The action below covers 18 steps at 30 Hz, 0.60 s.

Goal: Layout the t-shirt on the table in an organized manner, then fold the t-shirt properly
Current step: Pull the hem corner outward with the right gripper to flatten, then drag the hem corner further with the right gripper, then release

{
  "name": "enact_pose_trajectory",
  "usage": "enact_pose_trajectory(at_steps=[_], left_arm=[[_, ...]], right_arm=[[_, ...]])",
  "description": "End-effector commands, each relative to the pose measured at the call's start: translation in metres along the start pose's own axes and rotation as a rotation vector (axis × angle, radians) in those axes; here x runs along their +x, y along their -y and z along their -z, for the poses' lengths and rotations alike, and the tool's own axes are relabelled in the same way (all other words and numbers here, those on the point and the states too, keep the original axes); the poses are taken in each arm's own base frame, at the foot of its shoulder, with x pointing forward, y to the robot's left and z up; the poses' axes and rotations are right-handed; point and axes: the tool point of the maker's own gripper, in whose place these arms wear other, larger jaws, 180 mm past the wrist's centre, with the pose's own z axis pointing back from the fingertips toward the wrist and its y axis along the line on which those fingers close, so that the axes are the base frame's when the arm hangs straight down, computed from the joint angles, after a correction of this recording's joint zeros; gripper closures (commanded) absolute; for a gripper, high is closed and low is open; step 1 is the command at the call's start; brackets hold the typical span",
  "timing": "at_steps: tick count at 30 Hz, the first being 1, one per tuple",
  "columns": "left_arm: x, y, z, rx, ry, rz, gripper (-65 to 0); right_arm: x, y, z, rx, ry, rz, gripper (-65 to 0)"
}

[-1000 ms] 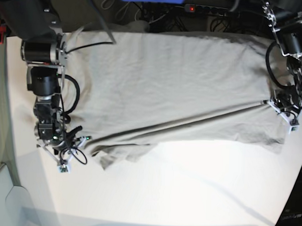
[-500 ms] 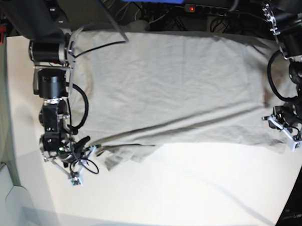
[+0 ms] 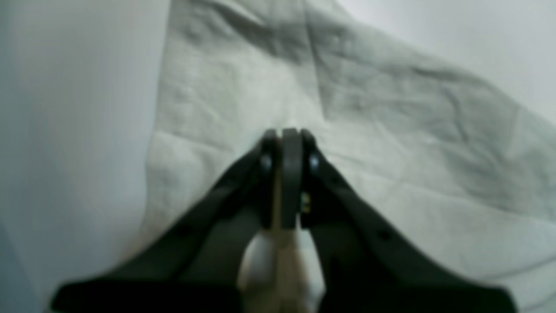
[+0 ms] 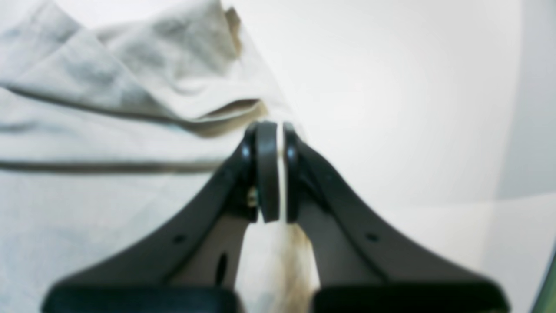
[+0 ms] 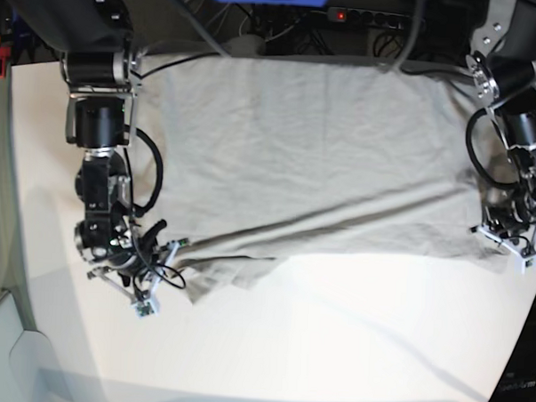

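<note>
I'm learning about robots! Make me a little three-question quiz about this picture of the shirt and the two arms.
1. True or false: the t-shirt is already folded into a small neat square.
2. What colour is the table? A) white B) black C) red
3. Fill in: both the left tool and the right tool are at the shirt's ____ edge, nearest the camera.

Key: 1 false, it is spread wide with a long crease; 2 A; 3 lower.
</note>
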Motion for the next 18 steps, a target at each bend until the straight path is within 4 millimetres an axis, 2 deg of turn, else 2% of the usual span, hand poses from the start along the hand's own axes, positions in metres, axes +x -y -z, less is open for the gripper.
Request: enact_pose_trajectory(at_steps=[1,3,4,9,10,14,18], left_arm=[[0.025,-0.009,-0.005,0.017,0.058,0.002,-2.2],[0.020,-0.012,-0.001,0.024,0.055,0.001,-2.2],[0.018,-0.013,0.000,0.026,0.053,0.000,-2.2],[0.012,-0.014,0.000,0.026,0.037,-0.001,-2.2],[0.006,-0.016,0.001,0.030,0.026,0.001,-2.2],[-0.004,-0.019,0.001,0.032,0.009,0.002,-2.2],[-0.016,-0.019,0.000,0.031,-0.059,0.002,-2.2]], right_arm=[[0.022,0.007,-0.005,-0.005,0.059,-0.013,-1.3],[0.014,0.013,-0.005,-0.016,0.044,-0.017,-1.3],[0.003,0.010,-0.004,-0.010,0.025,-0.015,-1.3],[-0.027,-0.002,-0.002,0.010,-0.024,-0.010,-1.1],[-0.034,-0.005,-0.002,0.014,-0.034,-0.009,-1.1],[-0.075,-0.008,-0.005,0.030,-0.109,-0.022,-1.0],[-0.107,-0.030,-0.018,0.145,-0.147,-0.122,-1.0]])
